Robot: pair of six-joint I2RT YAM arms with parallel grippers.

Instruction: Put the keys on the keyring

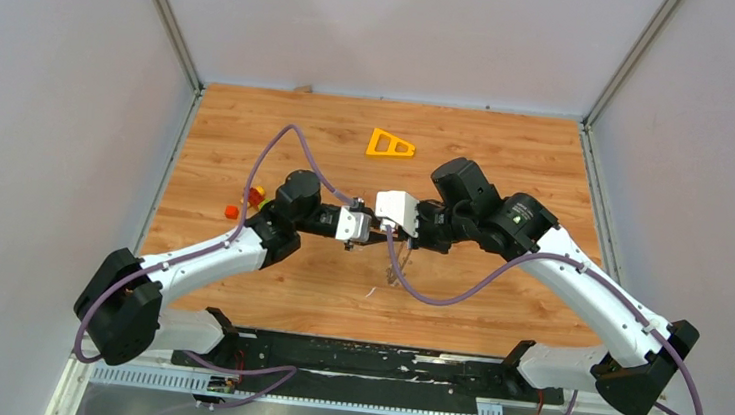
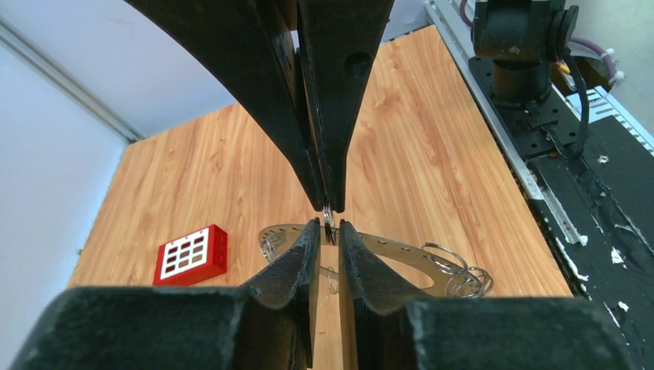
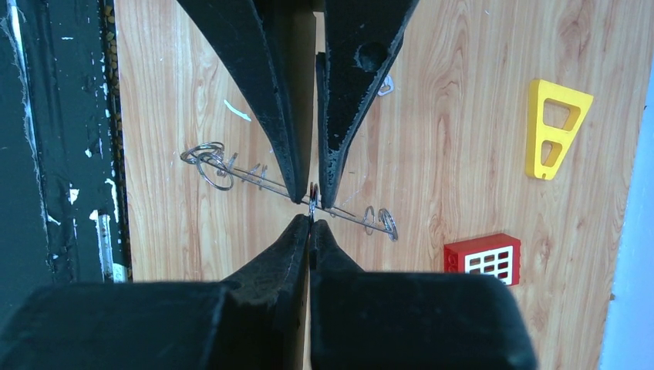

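Both grippers meet tip to tip above the table's middle. My right gripper (image 3: 311, 220) is shut on the rim of the keyring (image 2: 401, 250), a flat ring with small holes that hangs in the air. The keyring is edge-on in the right wrist view (image 3: 254, 176). Small wire rings (image 2: 459, 271) hang on it. A tiny silvery and dark piece, the key (image 2: 329, 230), sits at the rim between the tips. My left gripper (image 2: 329, 223) straddles this piece with its jaws slightly apart. In the top view the left gripper (image 1: 369, 234) faces the right gripper (image 1: 384, 231).
A red keypad block (image 2: 190, 254) lies on the wood behind the grippers and also shows in the right wrist view (image 3: 482, 258). An orange triangular frame (image 1: 390, 145) lies toward the back. The black base rail (image 1: 360, 357) runs along the near edge.
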